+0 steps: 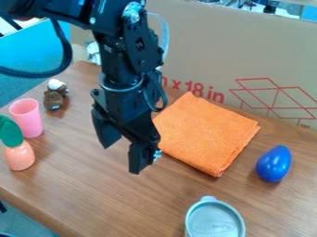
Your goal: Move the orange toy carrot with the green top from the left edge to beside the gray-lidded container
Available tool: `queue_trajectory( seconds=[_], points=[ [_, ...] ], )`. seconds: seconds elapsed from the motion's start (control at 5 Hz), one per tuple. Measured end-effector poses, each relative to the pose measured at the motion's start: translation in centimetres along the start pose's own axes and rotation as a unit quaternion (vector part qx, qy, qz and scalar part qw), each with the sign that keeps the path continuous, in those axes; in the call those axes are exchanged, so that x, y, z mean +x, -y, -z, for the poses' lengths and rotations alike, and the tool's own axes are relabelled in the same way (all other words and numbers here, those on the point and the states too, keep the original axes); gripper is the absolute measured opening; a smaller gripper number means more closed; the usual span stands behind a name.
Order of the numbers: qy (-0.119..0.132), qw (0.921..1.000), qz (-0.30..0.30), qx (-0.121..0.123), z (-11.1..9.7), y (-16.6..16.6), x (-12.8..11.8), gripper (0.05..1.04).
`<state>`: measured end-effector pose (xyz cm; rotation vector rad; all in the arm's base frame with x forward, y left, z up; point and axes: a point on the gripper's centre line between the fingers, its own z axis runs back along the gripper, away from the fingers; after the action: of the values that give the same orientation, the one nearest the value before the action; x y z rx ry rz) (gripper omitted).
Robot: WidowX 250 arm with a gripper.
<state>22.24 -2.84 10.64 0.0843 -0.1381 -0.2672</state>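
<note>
In the camera view, you have the pincer (121, 159) hanging over the middle of the worktop (111, 201), just left of the picture's centre. Its fingers stand apart, open, with nothing between them. The thing nearest to it is the folded orange cloth (207, 132), lying flat at its two o'clock.

Reading the clock around the pincer, you find a pink cup (28, 124) at ten o'clock, upright with its mouth up; you can see some of its inner wall, but you can't tell what is at the bottom. Just beside it, at nine o'clock, is a peach-coloured toy (20, 157) with a green top. A small brown-and-white toy (54, 96) sits near eleven.

Between four and five o'clock, you see a container with a grey lid (215, 221) on it, so you can't tell its contents. A blue egg-shaped thing (274, 164) lies at three, beyond the cloth. A cardboard panel (213, 46) stands behind at one.
</note>
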Motion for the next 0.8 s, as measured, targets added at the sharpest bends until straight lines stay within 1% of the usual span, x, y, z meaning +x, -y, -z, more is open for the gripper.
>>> queue_trajectory(
  seconds=[0.2,0.4,0.6,0.8],
  points=[
    [-0.009,1.0,0.001,-0.003,0.3,0.0,-0.3,1.005],
    [-0.015,0.9993,0.025,-0.025,-0.2,-2.1,-1.4,1.005],
    [0.02,0.9995,0.018,-0.015,-1.9,-4.5,-2.1,1.005],
    [0.036,0.9993,-0.005,-0.01,-1.9,-7.0,-3.8,1.005]
  ],
)
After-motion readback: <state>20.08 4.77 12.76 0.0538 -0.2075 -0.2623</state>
